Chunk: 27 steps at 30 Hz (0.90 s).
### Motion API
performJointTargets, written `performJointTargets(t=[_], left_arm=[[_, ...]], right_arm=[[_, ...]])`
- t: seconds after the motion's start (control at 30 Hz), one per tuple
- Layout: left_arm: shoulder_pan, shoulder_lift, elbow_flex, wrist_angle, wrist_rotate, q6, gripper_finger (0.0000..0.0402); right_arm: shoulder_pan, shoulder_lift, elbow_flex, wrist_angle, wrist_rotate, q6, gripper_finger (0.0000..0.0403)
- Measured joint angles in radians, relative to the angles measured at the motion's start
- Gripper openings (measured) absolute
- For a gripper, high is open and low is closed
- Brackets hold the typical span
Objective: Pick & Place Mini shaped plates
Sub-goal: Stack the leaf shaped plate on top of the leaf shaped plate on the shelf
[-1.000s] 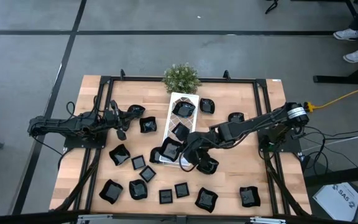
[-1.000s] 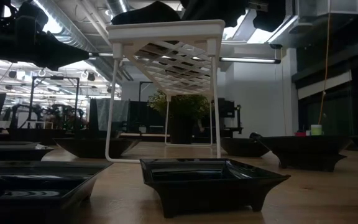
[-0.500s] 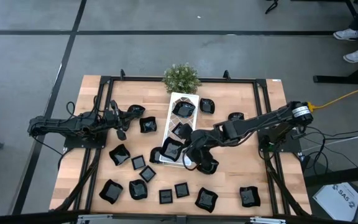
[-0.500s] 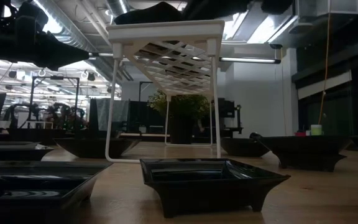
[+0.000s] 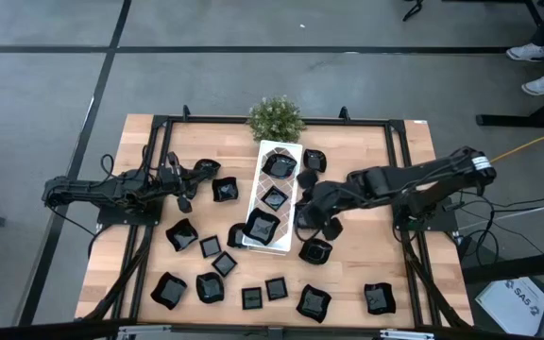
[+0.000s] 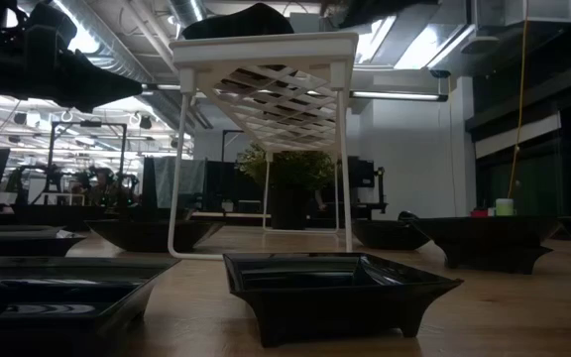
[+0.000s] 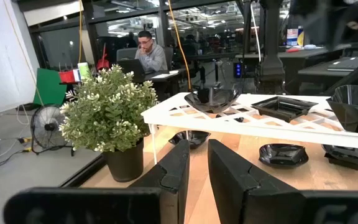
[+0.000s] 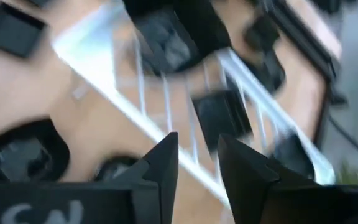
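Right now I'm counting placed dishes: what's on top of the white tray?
Three black plates sit on the white tray: one at the plant end, one in the middle, one at the near end. Whatever lies under the raised tray is only partly covered in the high view.

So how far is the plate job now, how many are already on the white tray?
Three mini shaped plates sit on the white tray. Nothing is in hand: the right gripper hangs beside the tray with fingers parted and empty, and the left gripper waits at the table's left. About seventeen black plates, such as a square one, remain on the wooden table.
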Motion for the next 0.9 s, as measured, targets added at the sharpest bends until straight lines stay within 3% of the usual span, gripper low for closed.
performJointTargets(t=[0.17,0.5,0.9], left_arm=[[0.000,0.000,0.000,0.000,0.000,0.000,0.0052],[0.000,0.000,0.000,0.000,0.000,0.000,0.0053],[0.000,0.000,0.000,0.000,0.000,0.000,0.0053]], right_arm=[[-0.010,-0.010,0.000,-0.150,0.120,0.113,0.0114],[-0.094,-0.019,-0.065,-0.297,0.130,0.301,0.0114],[-0.272,-0.141,-0.458,0.137,0.130,0.248,0.0114]])
